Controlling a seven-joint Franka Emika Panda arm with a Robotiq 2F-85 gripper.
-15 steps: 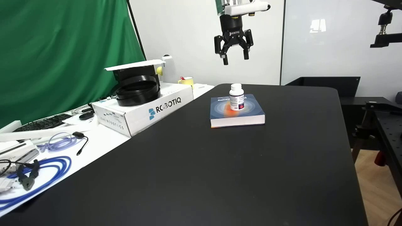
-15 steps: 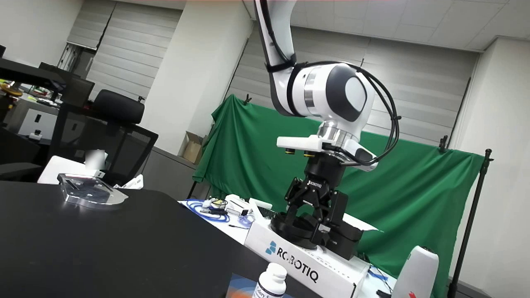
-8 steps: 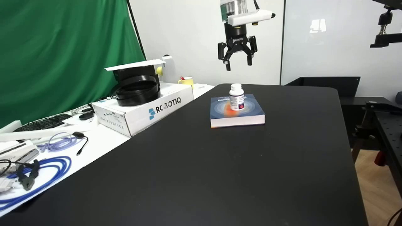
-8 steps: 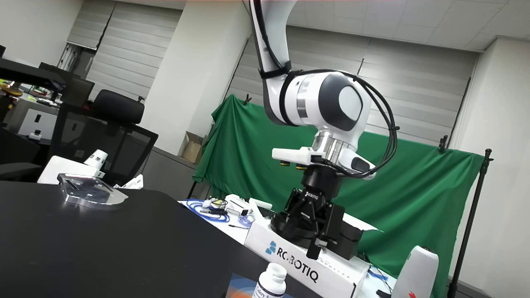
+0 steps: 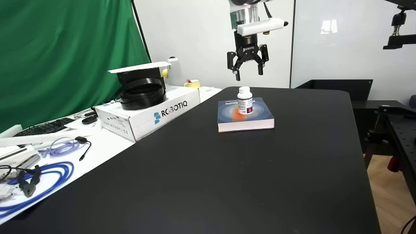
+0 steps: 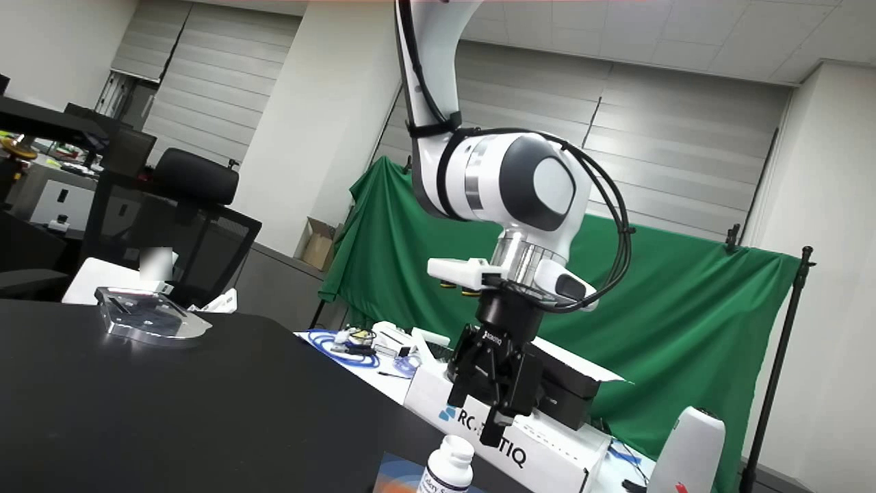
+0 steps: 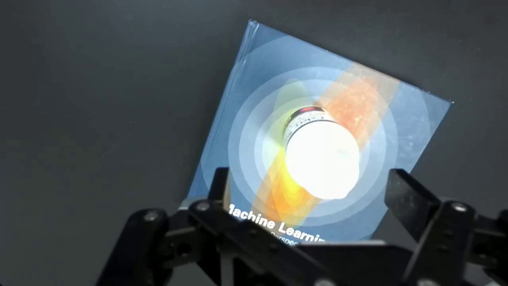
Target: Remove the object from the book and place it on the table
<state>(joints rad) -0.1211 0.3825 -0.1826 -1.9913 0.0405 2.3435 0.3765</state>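
Note:
The small white pill bottle (image 5: pixel 245 101) stands upright on the blue book (image 5: pixel 227 114), near the middle of its cover. The bottle (image 6: pixel 448 468) and a corner of the book (image 6: pixel 397 472) show at the bottom edge in an exterior view. The book lies flat on the black table (image 5: pixel 234 182). My gripper (image 5: pixel 249 75) is open and empty, above the bottle and apart from it; it also shows in an exterior view (image 6: pixel 474 420). In the wrist view the bottle's cap (image 7: pixel 322 159) is overexposed and lies between and beyond the open fingertips (image 7: pixel 308 182). The fingers hide part of the book (image 7: pixel 274 55).
A white cardboard box (image 5: pixel 169 109) with blue lettering and black round parts (image 5: pixel 143 94) stands along the table's side. The white side surface (image 5: pixel 110 143) holds cables. A transparent plastic piece (image 6: pixel 150 316) lies on the table. A yellow cup (image 5: pixel 194 84) stands behind the box.
My gripper has come down towards the bottle, moving slightly right in one exterior view and left in another. It stays open. The bottle and book have not moved.

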